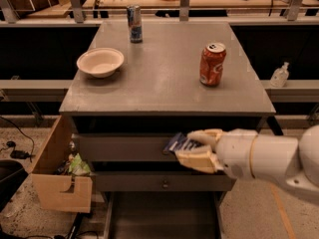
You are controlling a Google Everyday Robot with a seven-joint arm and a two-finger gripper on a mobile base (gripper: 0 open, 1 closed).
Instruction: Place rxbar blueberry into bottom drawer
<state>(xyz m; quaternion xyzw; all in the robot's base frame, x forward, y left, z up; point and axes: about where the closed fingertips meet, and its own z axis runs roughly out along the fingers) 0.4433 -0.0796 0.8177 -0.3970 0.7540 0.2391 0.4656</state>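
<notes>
My gripper (192,147) is shut on the rxbar blueberry (177,143), a dark navy wrapper with white text that sticks out to the left of the cream fingers (197,157). It hangs in front of the cabinet's upper drawer front, below the countertop edge. The bottom drawer (159,218) is pulled open at the bottom of the view, a grey metal tray below and a little left of the gripper. My white arm (269,158) enters from the right.
On the grey countertop (164,83) stand an orange can (212,63), a white bowl (100,62) and a tall slim can (134,23). A light cardboard box (57,176) with a notch and rubbish sits left of the cabinet. A sanitiser bottle (279,75) stands at the right.
</notes>
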